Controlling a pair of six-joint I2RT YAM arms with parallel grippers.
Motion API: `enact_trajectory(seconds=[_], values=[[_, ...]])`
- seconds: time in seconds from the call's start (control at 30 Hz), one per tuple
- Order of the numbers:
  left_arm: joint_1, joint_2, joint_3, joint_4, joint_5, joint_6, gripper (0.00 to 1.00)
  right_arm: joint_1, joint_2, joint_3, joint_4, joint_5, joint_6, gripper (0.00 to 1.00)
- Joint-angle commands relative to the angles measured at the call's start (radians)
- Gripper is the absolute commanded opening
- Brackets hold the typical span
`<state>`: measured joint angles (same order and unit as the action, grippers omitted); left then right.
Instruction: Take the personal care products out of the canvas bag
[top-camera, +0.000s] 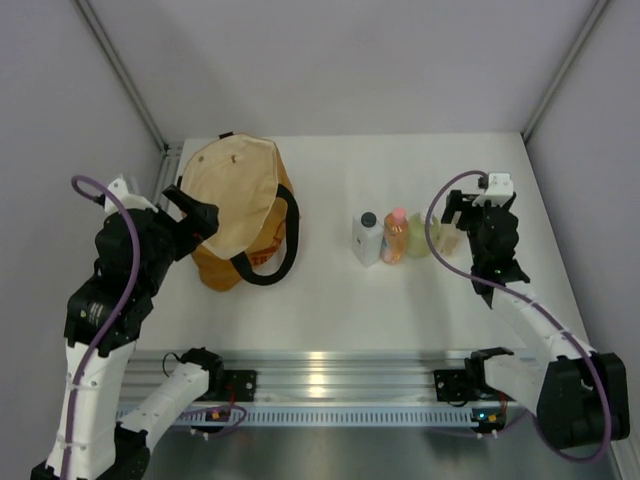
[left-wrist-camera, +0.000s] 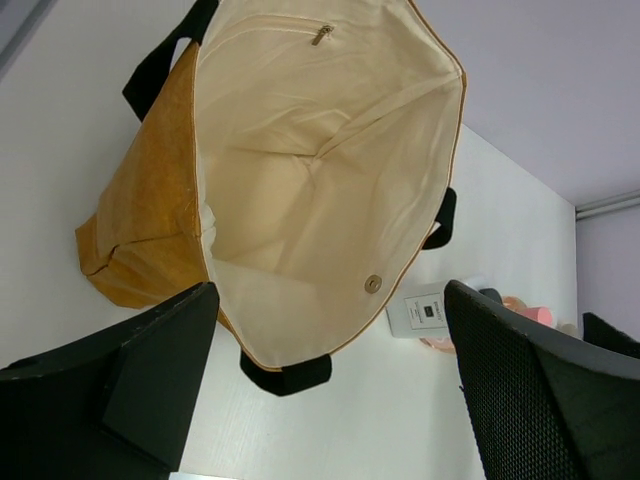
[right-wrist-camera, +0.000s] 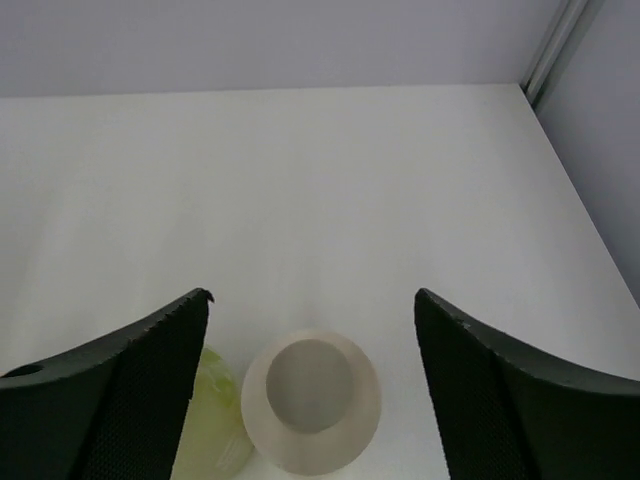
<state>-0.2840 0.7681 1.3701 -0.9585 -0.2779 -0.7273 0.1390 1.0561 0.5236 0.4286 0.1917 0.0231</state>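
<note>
Bag (top-camera: 240, 215) at the table's (top-camera: 400, 170) 9 o'clock, mouth open, only cream lining (left-wrist-camera: 330, 150) showing inside. Left gripper (left-wrist-camera: 330, 290) spread above it. Row toward 3 o'clock: black-capped bottle (top-camera: 367, 238), orange bottle (top-camera: 395, 235), green bottle (right-wrist-camera: 215, 425), beige bottle (right-wrist-camera: 311, 400). The beige bottle stands below the right gripper's (right-wrist-camera: 312, 295) spread jaws, clear of both. Bare tabletop at 12.

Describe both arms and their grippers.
The left arm and right arm have white links, black joints and a purple cable looping along each. The left gripper and right gripper are black, each with two broad tapering fingers, finely dimpled inside.
</note>
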Motion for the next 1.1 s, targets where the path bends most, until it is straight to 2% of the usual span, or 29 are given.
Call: enact_trajectory(seconds=[0.0, 0.1, 0.13, 0.23, 0.27, 0.47, 0.8, 0.93, 1.07], values=[[0.000, 0.039, 0.076, 0.001, -0.006, 0.083, 0.98, -0.012, -0.073, 0.078, 0.024, -0.006, -0.015, 0.85], [0.002, 0.091, 0.115, -0.040, -0.023, 0.127, 0.98, -0.012, -0.119, 0.150, -0.118, 0.005, -0.014, 0.89], [0.002, 0.100, 0.136, -0.051, -0.042, 0.138, 0.98, -0.012, -0.125, 0.182, -0.248, 0.014, -0.006, 0.94], [0.000, 0.119, 0.150, -0.078, -0.092, 0.180, 0.98, -0.013, -0.149, 0.331, -0.449, 0.038, 0.009, 0.99], [0.000, 0.120, 0.150, -0.080, -0.101, 0.198, 0.98, -0.013, -0.159, 0.392, -0.564, 0.044, 0.012, 1.00], [0.000, 0.134, 0.147, -0.082, -0.178, 0.239, 0.98, -0.010, -0.254, 0.588, -0.942, 0.051, 0.035, 0.99], [-0.041, 0.077, 0.117, -0.082, -0.366, 0.402, 0.98, 0.030, -0.413, 0.746, -1.313, 0.164, 0.026, 0.99], [-0.044, 0.013, 0.048, -0.080, -0.400, 0.457, 0.98, 0.040, -0.446, 0.777, -1.461, 0.164, 0.044, 0.99], [-0.043, -0.079, -0.045, -0.080, -0.382, 0.480, 0.98, 0.043, -0.495, 0.736, -1.510, 0.183, 0.031, 0.99]])
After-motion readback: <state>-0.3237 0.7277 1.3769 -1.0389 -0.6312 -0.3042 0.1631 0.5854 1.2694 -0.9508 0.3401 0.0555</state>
